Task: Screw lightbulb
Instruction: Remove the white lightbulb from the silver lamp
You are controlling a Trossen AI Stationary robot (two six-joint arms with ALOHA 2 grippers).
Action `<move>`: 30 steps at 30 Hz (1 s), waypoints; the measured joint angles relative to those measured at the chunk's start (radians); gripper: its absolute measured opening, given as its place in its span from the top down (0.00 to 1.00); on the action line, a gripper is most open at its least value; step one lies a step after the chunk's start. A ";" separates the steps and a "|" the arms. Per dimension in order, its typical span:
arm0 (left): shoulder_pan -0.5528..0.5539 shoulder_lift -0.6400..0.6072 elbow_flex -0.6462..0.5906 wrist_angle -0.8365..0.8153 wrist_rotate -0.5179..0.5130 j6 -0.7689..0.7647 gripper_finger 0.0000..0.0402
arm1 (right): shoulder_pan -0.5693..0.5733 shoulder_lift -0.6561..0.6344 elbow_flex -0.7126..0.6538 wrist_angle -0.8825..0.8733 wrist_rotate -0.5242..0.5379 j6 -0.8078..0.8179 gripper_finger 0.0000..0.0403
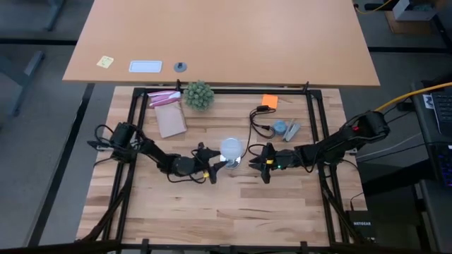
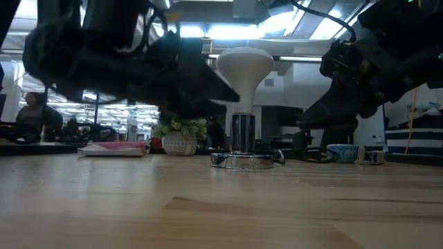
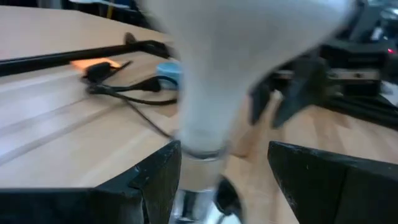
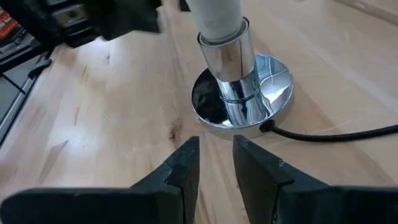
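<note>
I see the lightbulb [image 2: 243, 69] standing upright in its shiny socket base [image 4: 241, 93] mid-surface. My left claw [image 3: 224, 180] sits spread wide around the bulb's neck, not gripping. My right claw [image 4: 215, 163] rests just beside the base, fingers nearly closed, empty.

We can read only one piece of text: on the dark box [image 1: 361, 227] at the lower right edge of the high view we make out pale lettering that looks like "NETGEAR", though it is small. The yellow note [image 1: 105, 61] and the white card [image 1: 145, 67] on the far surface [image 1: 282, 42] show no writing we can make out.
</note>
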 joint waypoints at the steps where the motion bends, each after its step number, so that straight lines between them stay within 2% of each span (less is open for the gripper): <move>1: 0.009 0.014 -0.012 0.035 0.000 -0.005 0.43 | 0.000 0.000 0.000 -0.001 -0.002 0.000 0.75; 4: 0.026 0.039 -0.045 0.116 0.007 -0.008 0.43 | 0.000 0.000 0.000 -0.001 -0.008 0.000 0.75; 10: 0.066 0.082 -0.050 0.207 0.204 0.031 0.43 | 0.000 0.000 0.000 0.001 -0.008 -0.025 0.75; 16: 0.131 0.144 -0.051 0.358 0.269 0.053 0.43 | 0.000 0.000 0.000 0.000 -0.008 -0.026 0.75; 19: 0.155 0.146 -0.044 0.352 0.283 0.049 0.43 | 0.000 0.000 0.000 0.000 -0.008 -0.026 0.75; 24: 0.174 0.147 -0.034 0.364 0.366 0.074 0.43 | 0.000 0.000 0.000 -0.003 0.036 -0.026 0.75; 30: 0.173 0.147 0.005 0.350 0.374 0.142 0.43 | 0.000 0.000 0.000 -0.003 0.107 -0.027 0.75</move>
